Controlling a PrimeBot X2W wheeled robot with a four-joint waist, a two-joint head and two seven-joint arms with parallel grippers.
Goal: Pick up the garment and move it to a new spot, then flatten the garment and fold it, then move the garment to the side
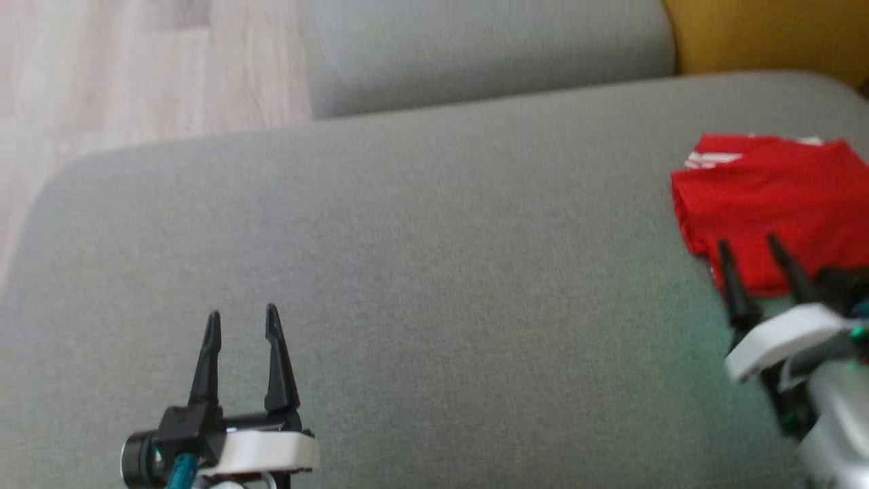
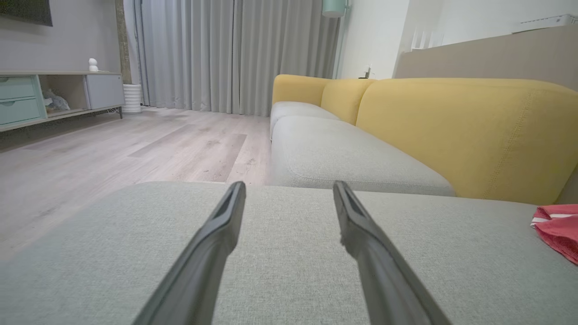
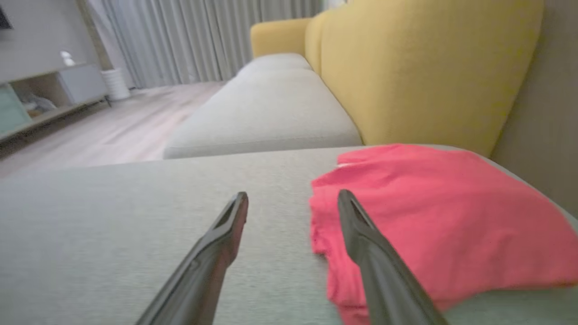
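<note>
The folded red garment [image 1: 774,204] lies at three o'clock on the grey sofa [image 1: 441,272], with the right gripper [image 1: 747,242] spread and empty at its six-o'clock edge and the left gripper [image 1: 242,312] spread and empty at seven o'clock.

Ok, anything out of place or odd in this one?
Nothing stands out. The red garment lies folded on the right of the grey seat cushion, with no spill or damage visible. The right claw stands open by its near edge.
</note>
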